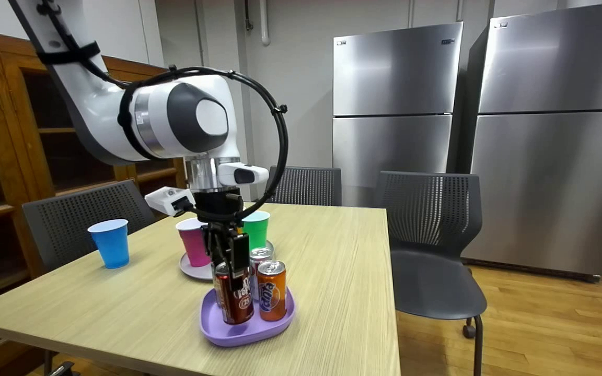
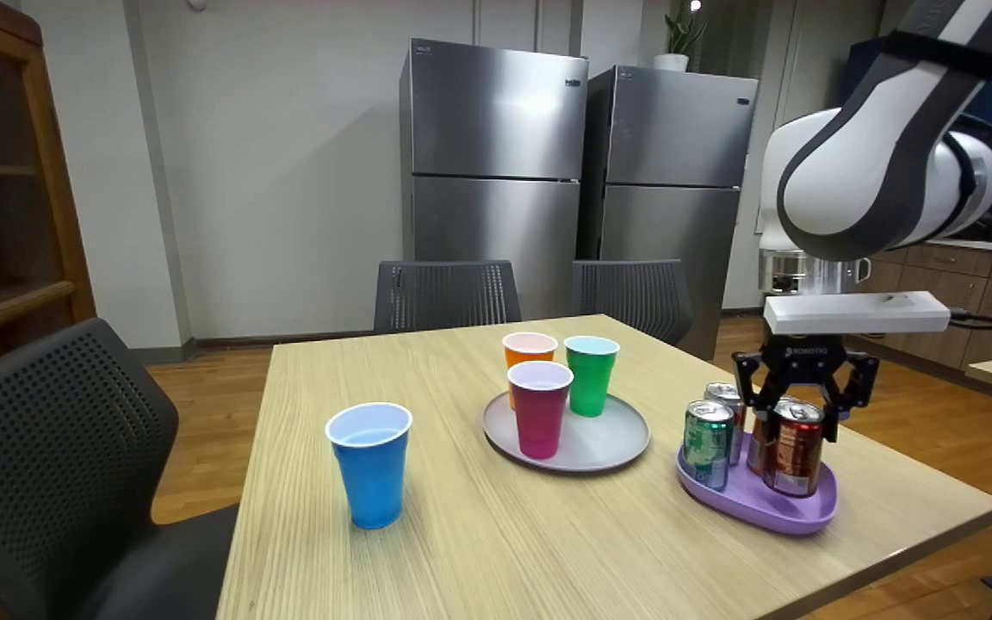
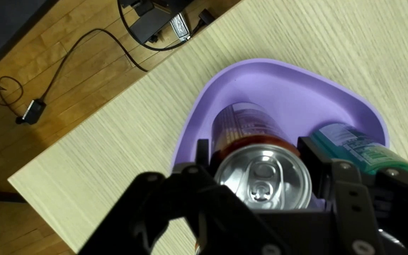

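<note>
The Dr Pepper can (image 1: 238, 308) is gripped by the end effector (image 2: 800, 430), in or just above the purple tray (image 3: 289, 81), beside the Fanta can (image 1: 273, 295) and the green can (image 2: 707, 448). The tray is borne by the table (image 1: 332, 271). A lift or set-down is apparently in hand; straight vertical travel, with neighbours left undisturbed, seems called for.

Tall refrigerators (image 1: 395, 151) and perforated chairs (image 1: 426, 284) suggest a break room.
</note>
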